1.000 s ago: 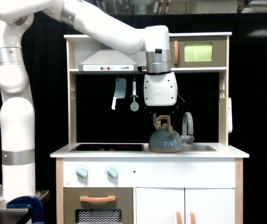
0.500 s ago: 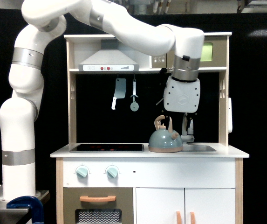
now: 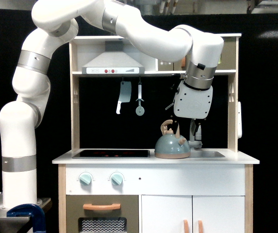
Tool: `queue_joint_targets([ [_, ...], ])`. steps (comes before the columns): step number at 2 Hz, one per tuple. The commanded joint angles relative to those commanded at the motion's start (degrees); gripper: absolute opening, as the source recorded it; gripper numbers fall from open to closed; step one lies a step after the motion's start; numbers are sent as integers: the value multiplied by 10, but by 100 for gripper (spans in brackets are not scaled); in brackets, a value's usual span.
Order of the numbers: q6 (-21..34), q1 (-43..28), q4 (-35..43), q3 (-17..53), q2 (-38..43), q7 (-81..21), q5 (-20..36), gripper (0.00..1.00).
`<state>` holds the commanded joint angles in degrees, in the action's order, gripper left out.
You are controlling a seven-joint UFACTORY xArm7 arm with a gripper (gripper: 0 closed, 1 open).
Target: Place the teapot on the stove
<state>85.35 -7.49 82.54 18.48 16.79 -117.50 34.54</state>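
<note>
— Where is the teapot?
— Upright on the white tabletop, between the stove and the sink basin. Its base sits just off the stove's edge toward the exterior view's right, not on the black panel. The tan arched handle stands up on top.

— And the pincer?
— It hangs below the white wrist housing, above the sink and up and to the exterior view's right of the teapot, right in front of the grey faucet. It holds nothing and does not touch the teapot. The dark fingers merge with the faucet and the black backdrop, so I cannot tell how far apart they stand.

— Anything else nearby?
— A toy cleaver and a second utensil hang under the range hood, above the stove.
</note>
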Motion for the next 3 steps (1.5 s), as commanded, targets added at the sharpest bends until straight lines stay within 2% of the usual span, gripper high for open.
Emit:
queue_joint_targets([
  [1,34,21,22,-34,16,-4,22,100],
  [3,-59,-17,-26,-129,-11,89,36,100],
])
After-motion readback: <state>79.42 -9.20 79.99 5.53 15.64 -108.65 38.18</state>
